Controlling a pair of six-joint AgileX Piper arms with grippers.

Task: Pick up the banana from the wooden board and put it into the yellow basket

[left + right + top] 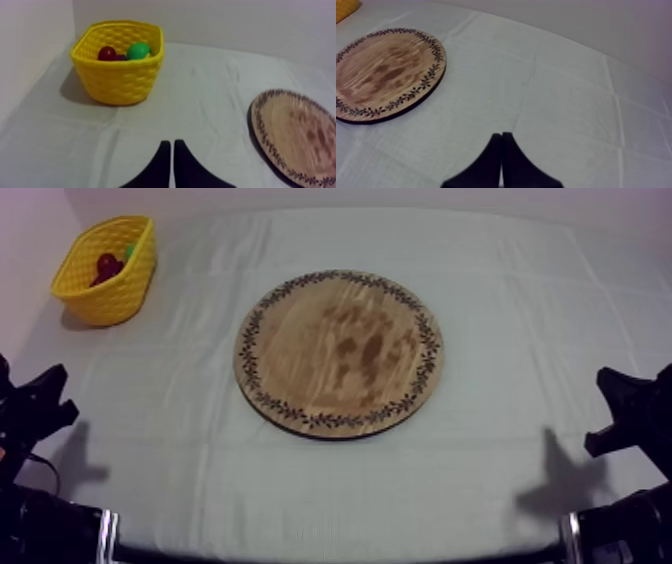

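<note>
The round wooden board (338, 353) lies mid-table, bare wood grain showing inside its patterned rim; it also appears in the wrist views as board (300, 135) and board (383, 72). The yellow basket (105, 270) stands at the far left. Inside the basket (119, 75) lie a small red fruit (106, 52), a green rounded fruit (138, 50) and something dark between them. My left gripper (170, 144) is shut on nothing, low over the cloth short of the basket. My right gripper (501, 135) is shut too, over cloth to the right of the board.
Both arms rest low at the table's sides, the left arm (38, 406) and the right arm (628, 410). Grey-white cloth (330, 478) stretches between them in front of the board. A wall rises just behind and left of the basket.
</note>
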